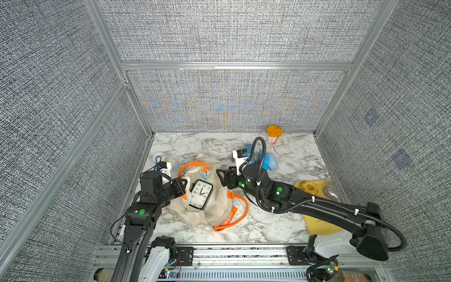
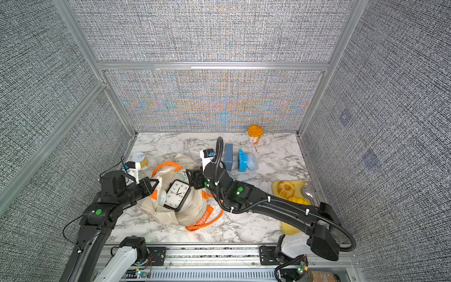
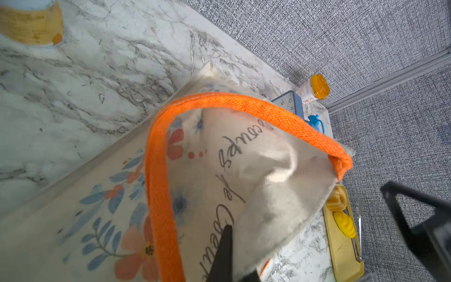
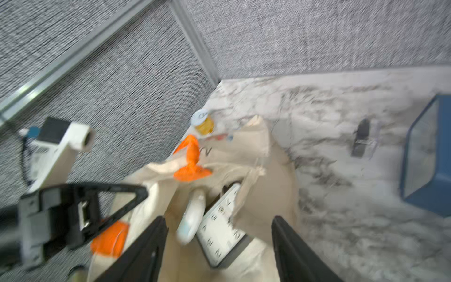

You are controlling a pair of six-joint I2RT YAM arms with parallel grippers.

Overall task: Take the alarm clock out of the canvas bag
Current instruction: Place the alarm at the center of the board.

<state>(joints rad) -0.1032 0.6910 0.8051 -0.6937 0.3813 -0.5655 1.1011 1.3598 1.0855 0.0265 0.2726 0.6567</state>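
Note:
The beige canvas bag [image 1: 216,211] [image 2: 194,211] with orange handles lies crumpled on the marble table in both top views. The alarm clock [image 1: 200,194] [image 2: 177,195] [image 4: 220,235], black-framed with a white face, lies face up in the bag's open mouth, beside a white bottle [image 4: 192,214]. My left gripper [image 1: 183,186] [image 2: 153,185] [image 3: 229,232] is shut on the bag's left edge, holding the cloth [image 3: 268,195] up. My right gripper [image 1: 220,177] [image 2: 191,177] [image 4: 219,225] hovers open just above the clock's far right side, holding nothing.
A blue clock [image 2: 228,156] and a blue lidded container [image 2: 246,161] stand behind the right arm. An orange-lidded cup [image 1: 274,134] is at the back. A yellow tray [image 1: 319,227] with pastries lies under the right arm. A small jar [image 1: 159,157] sits far left.

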